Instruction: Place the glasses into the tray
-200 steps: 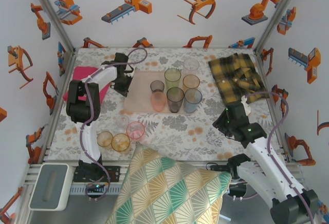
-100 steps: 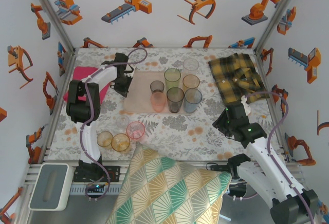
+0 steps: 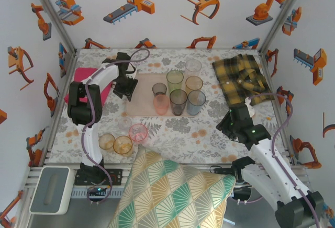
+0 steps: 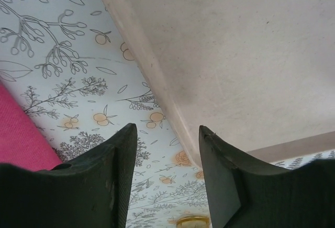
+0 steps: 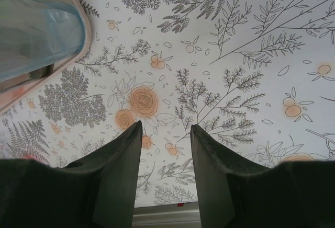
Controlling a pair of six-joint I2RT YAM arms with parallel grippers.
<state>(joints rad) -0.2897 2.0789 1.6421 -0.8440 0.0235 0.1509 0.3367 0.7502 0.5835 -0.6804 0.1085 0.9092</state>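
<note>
1. Standing on the tray (image 3: 141, 101) at mid-table are six glasses (image 3: 178, 101).
2. Four more stand on the tablecloth (image 3: 172, 128) at near left, and a clear one sits just beyond the tray's far edge.
3. My left pincer (image 4: 167, 129) hangs over the tray's left rim, fingers apart and empty.
4. My right pincer (image 5: 165, 126) — apart too, holding nothing — hovers above bare tablecloth right of the tray, near the blue glass (image 5: 36, 34).
</note>
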